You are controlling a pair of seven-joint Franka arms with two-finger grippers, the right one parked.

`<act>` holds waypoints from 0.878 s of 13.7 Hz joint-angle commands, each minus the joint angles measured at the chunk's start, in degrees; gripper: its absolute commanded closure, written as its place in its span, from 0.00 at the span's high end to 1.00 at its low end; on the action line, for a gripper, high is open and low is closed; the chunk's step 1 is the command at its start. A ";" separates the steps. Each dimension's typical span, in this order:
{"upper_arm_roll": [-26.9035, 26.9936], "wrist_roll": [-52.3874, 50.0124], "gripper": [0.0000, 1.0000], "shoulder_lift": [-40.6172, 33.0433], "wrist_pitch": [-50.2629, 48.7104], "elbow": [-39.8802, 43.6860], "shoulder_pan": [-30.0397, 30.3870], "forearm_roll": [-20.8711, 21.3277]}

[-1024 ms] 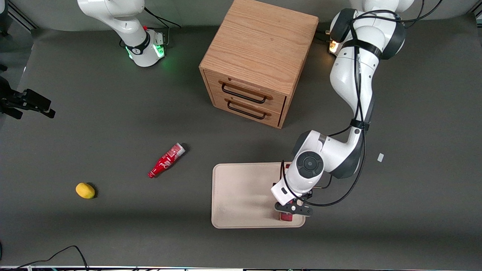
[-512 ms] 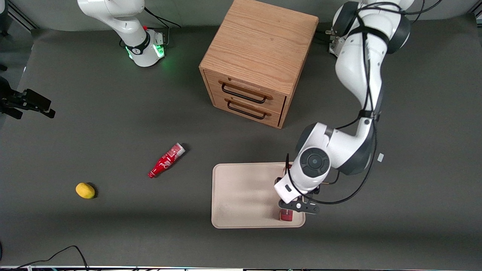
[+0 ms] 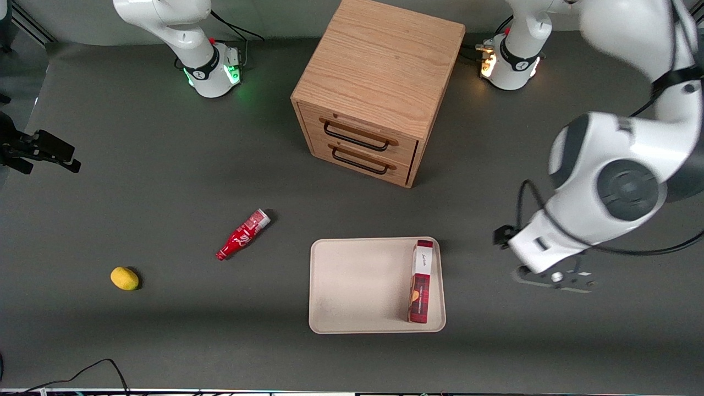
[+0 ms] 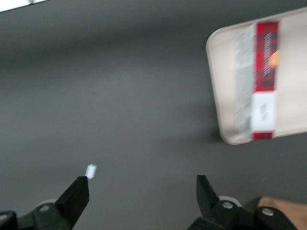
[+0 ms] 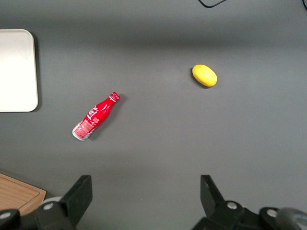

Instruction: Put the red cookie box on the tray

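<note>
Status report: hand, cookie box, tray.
Hand open, empty, off the tray toward working arm's end. Red cookie box lying on tray, released. Nothing in the way.

A dark grey matte table [image 3: 165,181] fills the scene under soft, even light. A light oak cabinet [image 3: 379,82] with two drawers [image 3: 360,148] and black handles stands on it, casting a faint shadow. A black cable [image 3: 93,369] curls at the table's near edge.

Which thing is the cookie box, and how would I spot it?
Find the wooden drawer cabinet; the cream tray lies in front of it. The red cookie box lies along the tray's edge toward the open gripper: long, slim, white-ended, unlike the round red bottle.
</note>
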 commanded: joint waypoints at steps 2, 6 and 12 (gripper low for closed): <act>5.14 6.78 1.00 -17.77 2.10 -21.05 2.58 0.10; 13.85 15.83 1.00 -24.02 -1.16 -23.43 2.14 -2.08; 18.97 14.08 1.00 -23.16 -8.36 -16.86 -5.07 -3.41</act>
